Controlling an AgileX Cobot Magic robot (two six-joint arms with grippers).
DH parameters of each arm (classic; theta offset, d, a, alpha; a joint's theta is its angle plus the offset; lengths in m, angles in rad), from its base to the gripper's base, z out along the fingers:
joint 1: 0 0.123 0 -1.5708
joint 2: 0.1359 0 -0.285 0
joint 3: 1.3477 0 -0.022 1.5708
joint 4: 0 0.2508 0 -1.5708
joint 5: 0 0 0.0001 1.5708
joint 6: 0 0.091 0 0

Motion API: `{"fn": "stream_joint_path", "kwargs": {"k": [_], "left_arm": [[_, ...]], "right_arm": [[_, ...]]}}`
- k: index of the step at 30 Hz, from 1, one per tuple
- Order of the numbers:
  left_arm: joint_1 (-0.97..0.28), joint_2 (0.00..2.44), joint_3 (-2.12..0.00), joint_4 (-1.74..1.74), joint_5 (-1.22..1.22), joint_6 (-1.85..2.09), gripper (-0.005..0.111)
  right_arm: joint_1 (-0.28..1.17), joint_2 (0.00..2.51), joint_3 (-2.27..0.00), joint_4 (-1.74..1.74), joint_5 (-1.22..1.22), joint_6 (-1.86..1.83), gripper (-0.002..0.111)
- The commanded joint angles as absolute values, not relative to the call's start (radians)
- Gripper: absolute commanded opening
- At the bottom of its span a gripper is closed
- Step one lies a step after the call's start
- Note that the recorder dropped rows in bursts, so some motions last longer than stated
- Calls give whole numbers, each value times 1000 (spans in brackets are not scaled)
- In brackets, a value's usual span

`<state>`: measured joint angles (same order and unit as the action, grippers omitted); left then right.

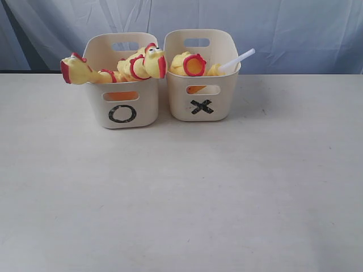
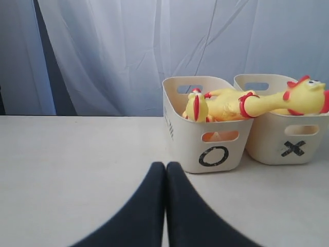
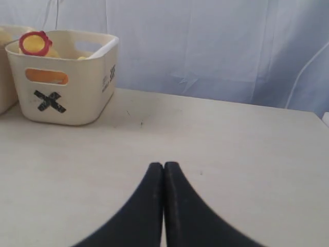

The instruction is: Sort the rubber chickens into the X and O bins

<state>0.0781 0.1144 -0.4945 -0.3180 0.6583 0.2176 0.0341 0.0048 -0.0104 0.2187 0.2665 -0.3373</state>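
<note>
Looking through the exterior camera, I see two floppy yellow rubber chickens (image 1: 143,65) draped over the rim of the cream plastic O bin (image 1: 148,107), too long to lie inside. The third chicken (image 1: 194,65), with its white tube (image 1: 238,60), sits in the matching X bin (image 1: 177,107) just beside. With all three binned, I judge the sorting done. Left wrist camera: my left pincer (image 2: 165,172) is pressed together, empty, high over the pale table (image 2: 77,170). Right wrist camera: my right pincer (image 3: 163,172) is likewise together, holding nothing, apart from the X bin.
</note>
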Motion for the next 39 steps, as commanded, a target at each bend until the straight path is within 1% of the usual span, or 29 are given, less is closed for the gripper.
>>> {"fn": "stream_joint_path", "kwargs": {"k": [1,4,13,17,20,28,32,39], "left_arm": [[78,55,-375,-328,577,221,0],[78,32,-314,-291,507,221,0],[78,0,-197,-259,507,221,0],[78,0,-145,-182,391,221,0],[78,0,-114,-101,376,221,0],[78,0,-10,-51,310,221,0],[78,0,0,-52,309,221,0],[78,0,0,-51,205,221,0]], "right_arm": [[31,0,0,117,303,-339,-1],[31,0,0,112,304,-339,-1],[31,0,0,114,304,-339,-1],[31,0,0,114,304,-339,-1],[31,0,0,114,304,-339,-1],[31,0,0,114,302,-339,-1],[31,0,0,114,300,-339,-1],[31,0,0,112,281,-339,-1]]}}
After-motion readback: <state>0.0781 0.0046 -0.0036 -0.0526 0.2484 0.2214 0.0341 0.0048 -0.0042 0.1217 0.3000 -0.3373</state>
